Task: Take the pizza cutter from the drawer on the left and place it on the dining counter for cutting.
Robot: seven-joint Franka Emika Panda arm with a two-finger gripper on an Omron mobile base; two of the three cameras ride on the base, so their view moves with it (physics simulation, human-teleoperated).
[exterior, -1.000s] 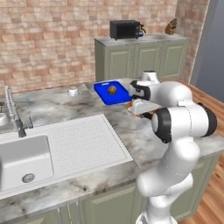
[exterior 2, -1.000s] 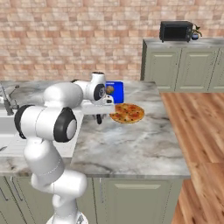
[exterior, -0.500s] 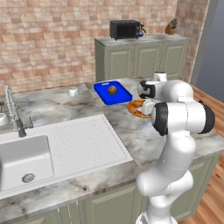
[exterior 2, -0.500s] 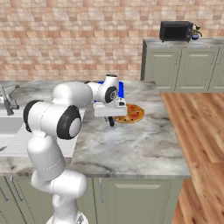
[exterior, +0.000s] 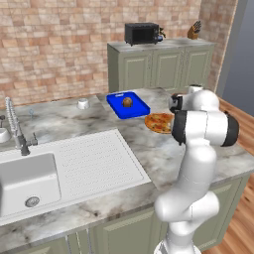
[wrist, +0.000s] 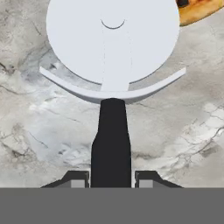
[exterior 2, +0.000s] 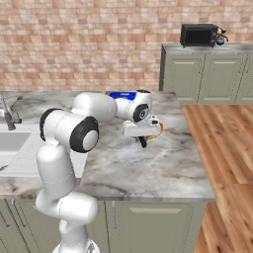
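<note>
My gripper [wrist: 111, 180] is shut on the black stick handle of the pizza cutter [wrist: 112, 140]. The cutter's pale round wheel points away from the hand, just above the marble of the dining counter [wrist: 39, 131]. From the right base, the gripper [exterior 2: 142, 141] hangs low over the dining counter [exterior 2: 148, 170], and the cutter's dark handle [exterior 2: 143, 143] sticks down from it. A pizza [exterior 2: 158, 129] lies right behind the hand, and its edge [wrist: 197, 11] shows past the wheel. The drawer is out of view.
A blue tray [exterior: 128, 105] with a brown ball stands behind the pizza [exterior: 158, 122]. The sink [exterior: 25, 178], ribbed drainboard [exterior: 94, 158] and faucet [exterior: 15, 126] are at the left. A small white bowl [exterior: 83, 103] sits near the wall. The counter's right edge [exterior 2: 197, 148] drops to wooden floor.
The arm has swung right along the counter, from beside the blue tray to the near side of the pizza, carrying the pizza cutter. The grip is unchanged.
</note>
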